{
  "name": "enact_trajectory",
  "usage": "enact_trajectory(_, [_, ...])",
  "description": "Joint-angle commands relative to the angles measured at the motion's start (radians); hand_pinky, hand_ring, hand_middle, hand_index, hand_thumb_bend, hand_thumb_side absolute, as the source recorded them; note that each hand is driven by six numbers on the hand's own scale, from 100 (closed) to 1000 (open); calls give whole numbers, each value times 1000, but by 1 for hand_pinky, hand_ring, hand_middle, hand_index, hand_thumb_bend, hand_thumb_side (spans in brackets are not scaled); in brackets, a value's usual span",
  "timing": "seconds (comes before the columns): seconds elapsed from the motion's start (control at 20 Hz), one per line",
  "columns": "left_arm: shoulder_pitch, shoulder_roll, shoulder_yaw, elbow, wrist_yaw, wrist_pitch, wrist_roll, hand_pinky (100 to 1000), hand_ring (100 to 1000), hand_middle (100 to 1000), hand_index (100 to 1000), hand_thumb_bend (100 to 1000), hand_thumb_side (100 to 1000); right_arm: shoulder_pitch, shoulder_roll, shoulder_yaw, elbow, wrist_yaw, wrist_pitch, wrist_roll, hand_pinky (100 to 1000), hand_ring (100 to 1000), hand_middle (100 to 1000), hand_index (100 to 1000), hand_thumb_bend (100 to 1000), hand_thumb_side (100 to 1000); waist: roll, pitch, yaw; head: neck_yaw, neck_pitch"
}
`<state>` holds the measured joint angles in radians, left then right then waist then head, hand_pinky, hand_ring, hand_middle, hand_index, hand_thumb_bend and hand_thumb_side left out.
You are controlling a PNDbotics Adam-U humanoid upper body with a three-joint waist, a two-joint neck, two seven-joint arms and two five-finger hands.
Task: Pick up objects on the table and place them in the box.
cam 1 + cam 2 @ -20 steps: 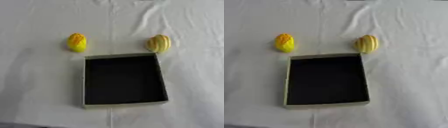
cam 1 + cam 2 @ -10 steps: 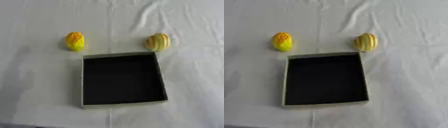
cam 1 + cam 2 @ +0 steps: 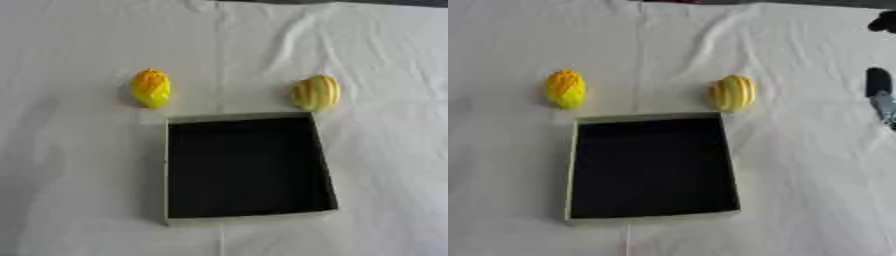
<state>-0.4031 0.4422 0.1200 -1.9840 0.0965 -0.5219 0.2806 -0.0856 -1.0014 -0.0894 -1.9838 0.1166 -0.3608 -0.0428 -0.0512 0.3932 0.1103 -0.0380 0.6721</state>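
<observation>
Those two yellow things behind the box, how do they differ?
The left yellow object is bright yellow with an orange top; the right yellow object is paler, with crosswise stripes. The left one stands clear of the box; the right one sits close to its far right corner. The left one is round, the right one egg-shaped; both are outside the box.

only rt hand [image 3: 878,87] edge shows: black fingers w/ a grey-blue part below.

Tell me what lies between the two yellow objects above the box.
Only bare white cloth lies between the orange-yellow object and the striped yellow object; the left eye view shows it. The box sits below that gap.
</observation>
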Motion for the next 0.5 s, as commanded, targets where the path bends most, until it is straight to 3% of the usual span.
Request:
enact_trajectory(0.05, [-8, 35, -1, -16, 2, 0, -8, 844, 809, 757, 857, 100, 612, -18, -111, 33, -16, 51, 39, 46, 852, 861, 810, 889, 100, 285, 1, -17, 0, -4, -15])
enact_trajectory(0.25, [-10, 32, -6, -16, 4, 3, -21, 845, 810, 757, 857, 100, 612, -19, -209, 77, -16, 111, 98, 106, 859, 877, 853, 906, 100, 399, 4, -17, 2, -11, -17])
enact_trajectory(0.5, [-14, 22, -8, -16, 13, 4, -30, 846, 810, 758, 857, 100, 611, -29, -312, 101, -16, 192, 130, 187, 865, 883, 856, 909, 100, 398, 13, -15, 6, -17, -19])
